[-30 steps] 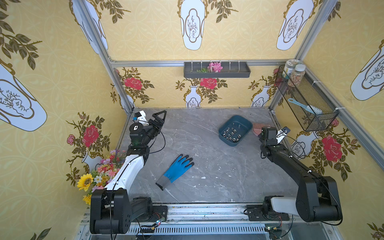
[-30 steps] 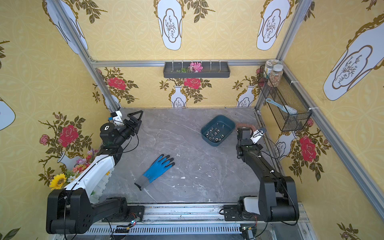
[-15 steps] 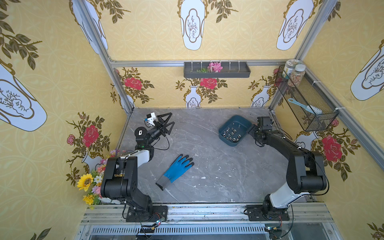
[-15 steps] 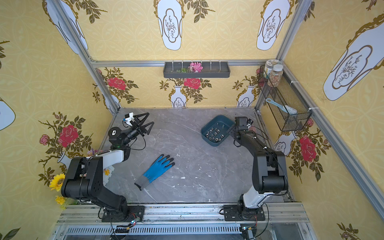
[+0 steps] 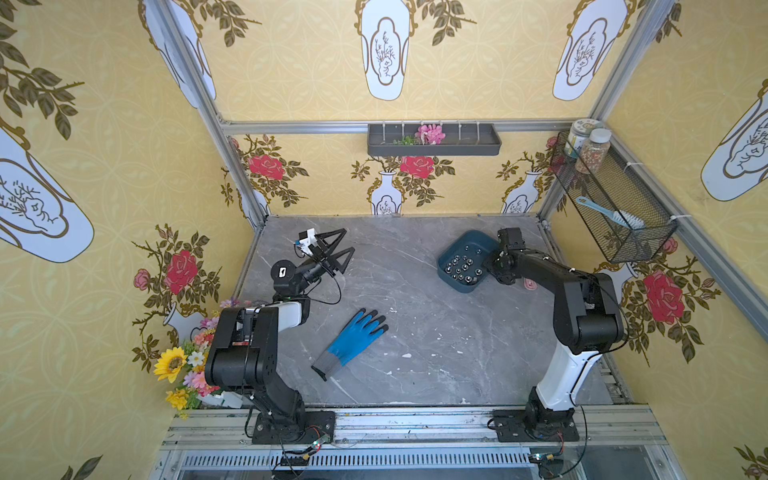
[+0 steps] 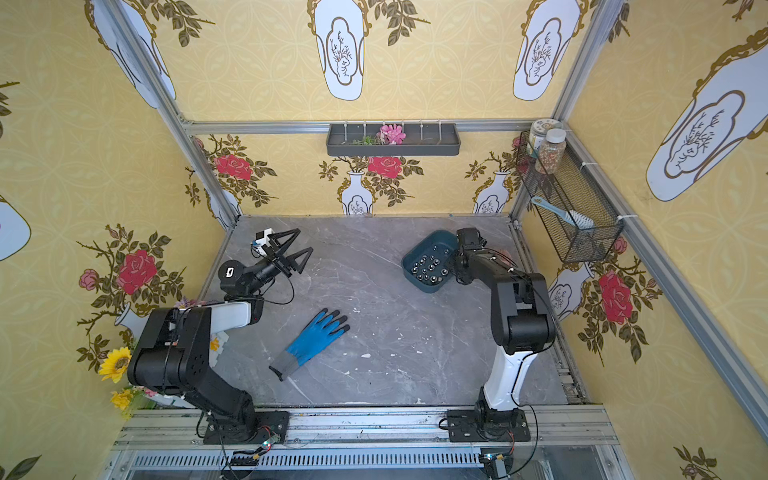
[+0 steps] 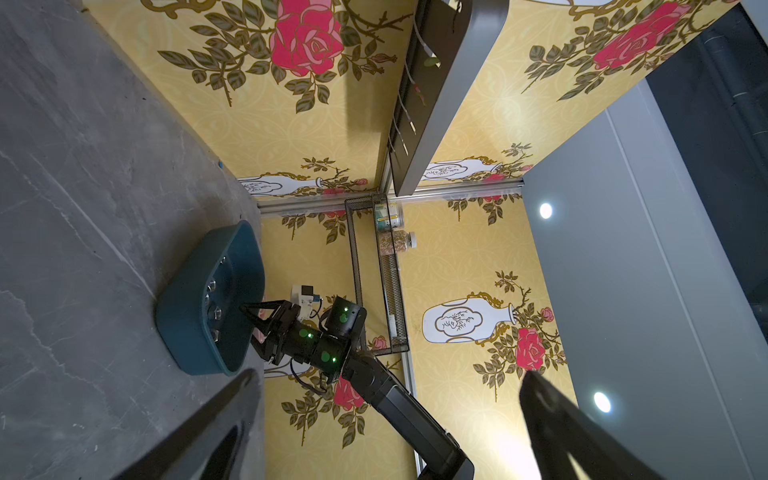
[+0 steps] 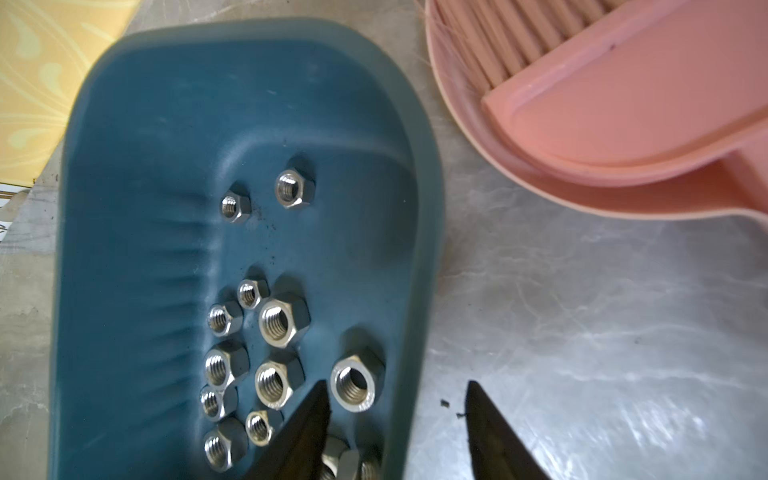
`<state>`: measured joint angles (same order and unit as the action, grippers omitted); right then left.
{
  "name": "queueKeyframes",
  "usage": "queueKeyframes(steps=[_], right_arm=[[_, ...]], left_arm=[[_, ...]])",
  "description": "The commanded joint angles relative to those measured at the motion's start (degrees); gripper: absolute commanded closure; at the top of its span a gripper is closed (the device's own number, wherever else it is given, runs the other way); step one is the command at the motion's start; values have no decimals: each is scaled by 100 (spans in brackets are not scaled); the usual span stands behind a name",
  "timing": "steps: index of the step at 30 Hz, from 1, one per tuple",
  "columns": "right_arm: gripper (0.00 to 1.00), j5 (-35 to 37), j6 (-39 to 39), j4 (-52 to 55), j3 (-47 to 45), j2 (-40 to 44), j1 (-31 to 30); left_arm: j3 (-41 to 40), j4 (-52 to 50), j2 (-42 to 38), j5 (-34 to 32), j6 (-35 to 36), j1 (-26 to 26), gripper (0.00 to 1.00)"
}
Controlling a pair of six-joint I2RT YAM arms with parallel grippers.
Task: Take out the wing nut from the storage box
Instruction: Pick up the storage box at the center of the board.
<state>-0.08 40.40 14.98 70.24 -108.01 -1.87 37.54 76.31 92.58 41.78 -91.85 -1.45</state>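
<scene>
My right fingers (image 8: pixel 311 419), part spread and empty, straddle the long rim of the storage box (image 8: pixel 166 166), one tip inside by the hex nuts (image 8: pixel 284 320), one outside. I can't spot the wing nut. Left fingers (image 5: pixel 350 251) gape wide, well off from the box.

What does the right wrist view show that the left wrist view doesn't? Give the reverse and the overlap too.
Right wrist only: the pink scoop beside the storage box. Left wrist only: the wire basket with jars and the right arm. Both: the storage box, hex nuts in it, the right gripper at its rim.
</scene>
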Motion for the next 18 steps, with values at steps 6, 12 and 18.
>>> queueKeyframes(steps=[6,12,18], right_arm=[[89,-117,-286,36,6,5,-163],[100,-277,-838,232,8,246,-524],[100,-770,-1198,677,-45,526,-883]], left_arm=[[211,-1498,-543,116,1090,-142,1],[418,-3602,-1261,-170,2537,-285,1],[916,-6185,-2025,-1325,4288,-461,1]])
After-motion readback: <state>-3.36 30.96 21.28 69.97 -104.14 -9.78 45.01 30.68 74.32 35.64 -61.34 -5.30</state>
